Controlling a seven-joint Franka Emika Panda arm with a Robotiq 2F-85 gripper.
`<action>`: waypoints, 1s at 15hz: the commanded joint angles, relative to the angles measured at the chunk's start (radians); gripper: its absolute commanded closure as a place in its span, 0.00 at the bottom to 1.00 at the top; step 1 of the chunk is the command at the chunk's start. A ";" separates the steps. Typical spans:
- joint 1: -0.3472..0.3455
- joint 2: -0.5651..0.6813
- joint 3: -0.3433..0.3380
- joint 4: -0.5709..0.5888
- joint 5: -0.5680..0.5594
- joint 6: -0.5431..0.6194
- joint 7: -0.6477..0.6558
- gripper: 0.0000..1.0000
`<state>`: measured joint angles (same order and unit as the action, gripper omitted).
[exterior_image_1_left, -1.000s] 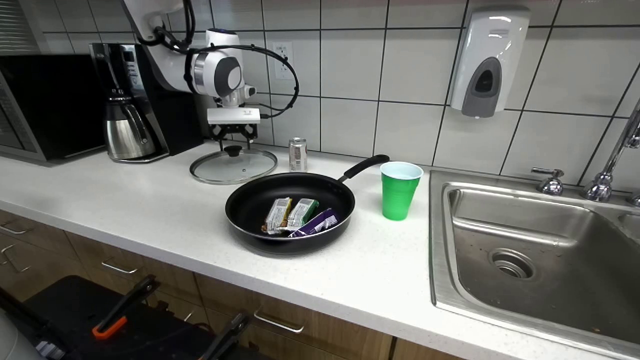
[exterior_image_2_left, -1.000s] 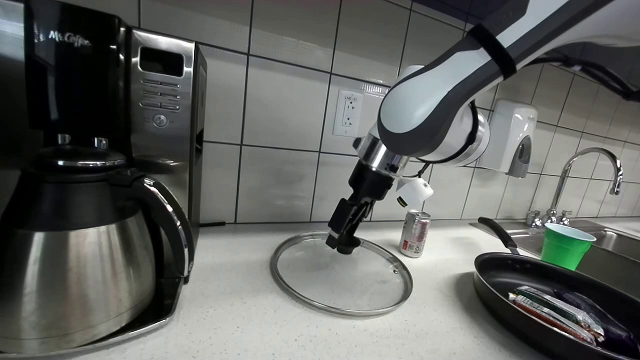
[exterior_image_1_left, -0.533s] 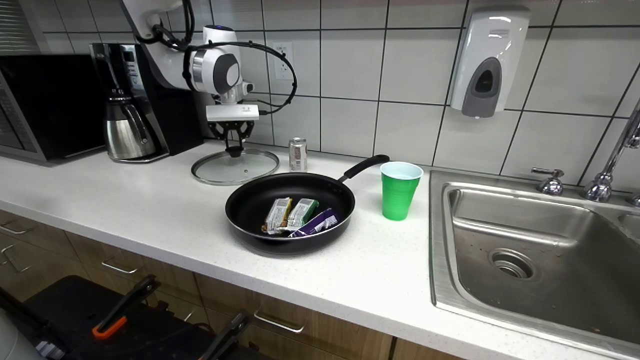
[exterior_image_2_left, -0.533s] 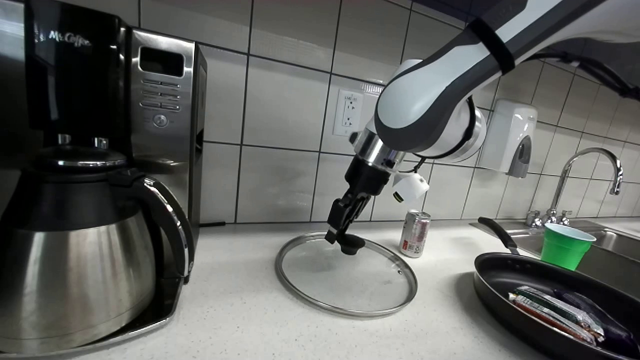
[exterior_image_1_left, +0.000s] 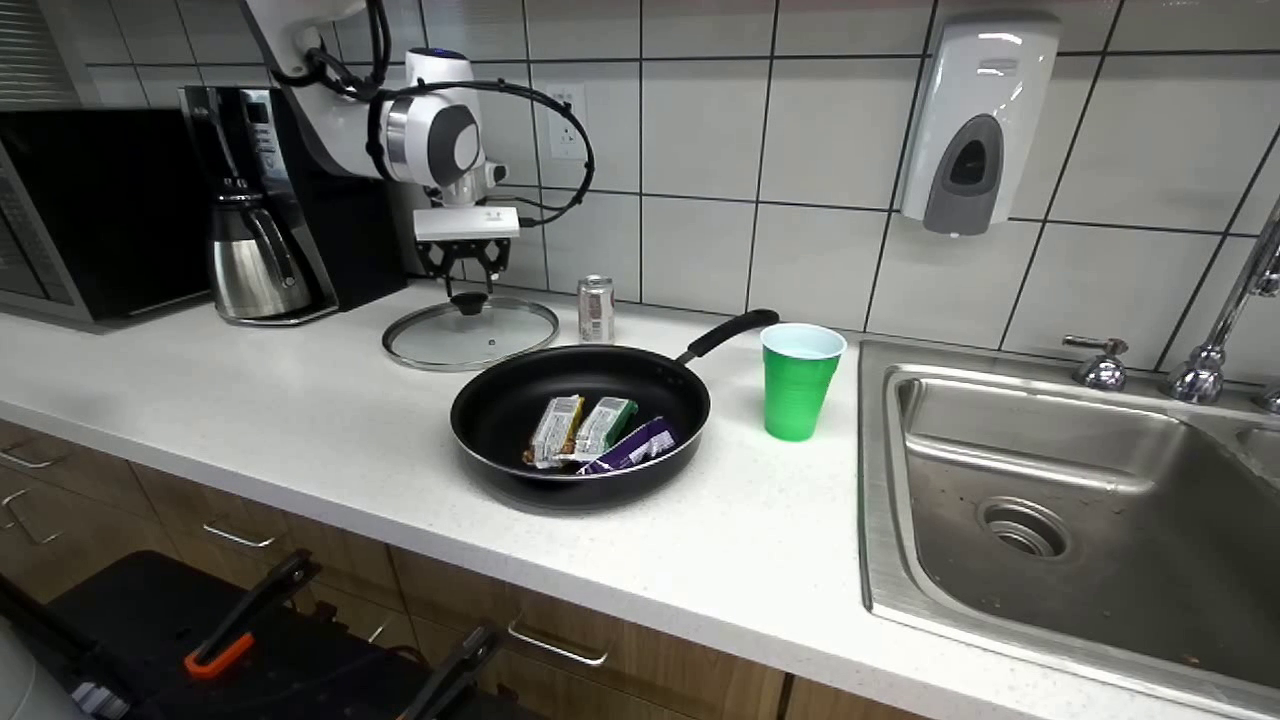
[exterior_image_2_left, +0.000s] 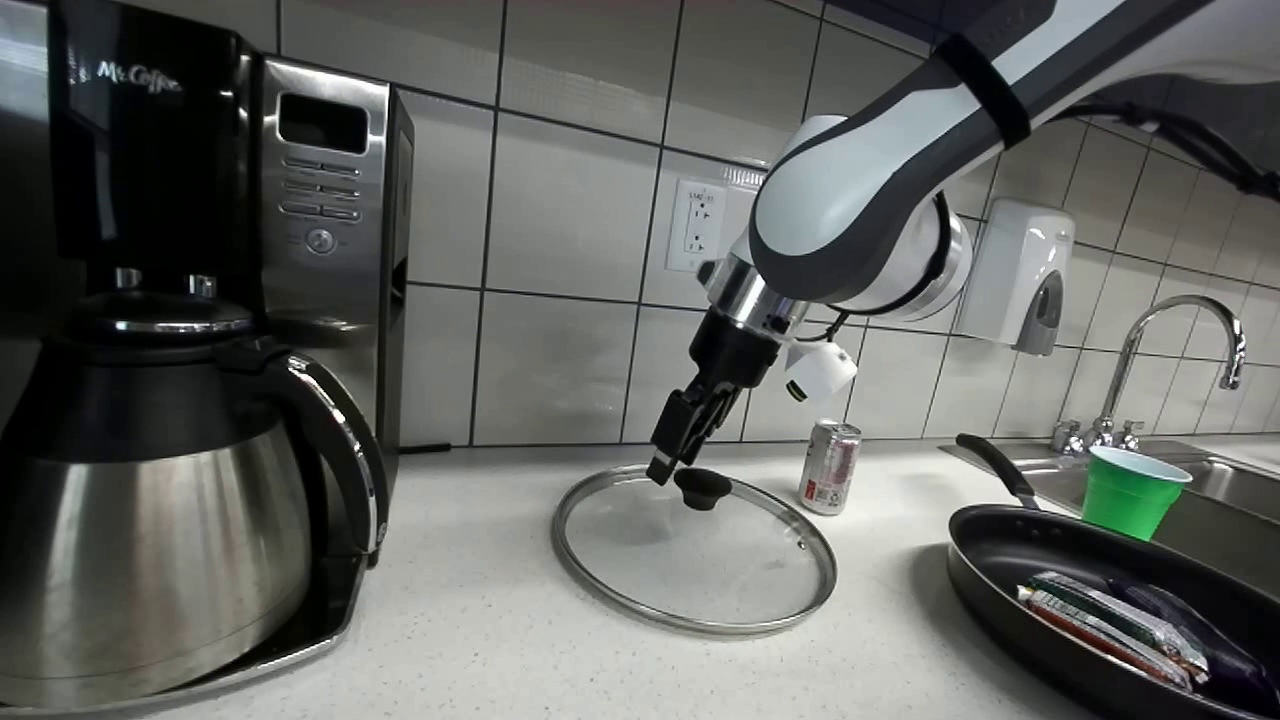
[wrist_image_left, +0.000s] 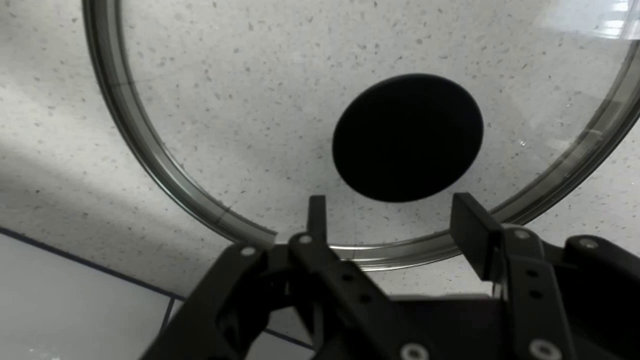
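The lid (exterior_image_2_left: 700, 565) lies flat on the white counter (exterior_image_1_left: 300, 400), between the coffee pot (exterior_image_2_left: 150, 560) and the pan (exterior_image_1_left: 650, 385). It is round and made of clear glass, with a shiny metal edge (wrist_image_left: 106, 55) and a black knob (wrist_image_left: 407, 137) in the middle. The gripper (wrist_image_left: 390, 212) leans down right by the knob. Its two fingers (wrist_image_left: 472, 232) are apart, and it is not holding anything. In the wrist view, the top of the knob shows just past the ends of the fingers, and no finger squeezes it. It is hard to tell if a finger touches the knob. A small can (exterior_image_2_left: 831, 467) stands up just beside the lid, near the tiled wall (exterior_image_1_left: 820, 270). The pan is black inside and out, and three little packs (exterior_image_1_left: 605, 427) lie in it. One pack is purple. The pan's black handle (exterior_image_1_left: 732, 333) points toward the wall. A green cup (exterior_image_1_left: 797, 395) stands upright near the handle, and it is light blue inside. Next to the cup is the metal sink (exterior_image_1_left: 880, 500), with a shiny tap (exterior_image_1_left: 1198, 375) at its back. A white soap box (exterior_image_1_left: 985, 120) hangs on the wall, up above the counter. The pot is silver and black, and it sits in the coffee maker (exterior_image_2_left: 330, 265), well apart from the gripper.
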<state>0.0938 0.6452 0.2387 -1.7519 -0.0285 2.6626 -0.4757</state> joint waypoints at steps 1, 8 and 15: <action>0.004 -0.023 -0.007 0.011 -0.043 -0.051 0.015 0.02; 0.003 -0.029 -0.017 -0.005 -0.046 -0.078 0.034 0.00; 0.002 -0.032 -0.022 -0.010 -0.041 -0.134 0.029 0.00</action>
<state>0.0938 0.6393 0.2195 -1.7509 -0.0518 2.5760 -0.4728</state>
